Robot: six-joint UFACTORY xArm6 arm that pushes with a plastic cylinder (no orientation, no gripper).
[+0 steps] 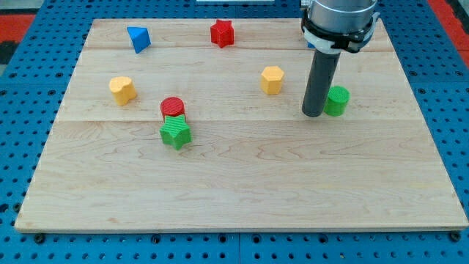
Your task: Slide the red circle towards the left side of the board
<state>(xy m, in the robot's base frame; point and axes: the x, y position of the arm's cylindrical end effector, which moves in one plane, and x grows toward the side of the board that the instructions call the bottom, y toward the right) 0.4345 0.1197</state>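
A pale wooden board (242, 191) is laid on a blue pegboard table (29, 73), and small coloured blocks are scattered over its upper half.

Toward the view's left, a yellow block (122, 89) of rounded shape is seen alone. Above it and slightly to the right, near the board's top edge, a blue triangle (138, 38) is placed. Further right, the red circle (173, 108) is found left of the board's middle, and the green star (176, 133) sits just below it, touching or nearly touching. Near the top edge, around the middle of the board, a red star (222, 33) is set. To the right of centre a yellow hexagon (272, 79) stands by itself. My tip (314, 114) is planted on the board further right, just beside the left face of a green cylinder (337, 100); whether contact is made cannot be told. The tip is well apart from the red circle, with the yellow hexagon lying roughly between them.

No claw is carried by the arm: a straight dark rod is fitted instead, and nothing is held by it.
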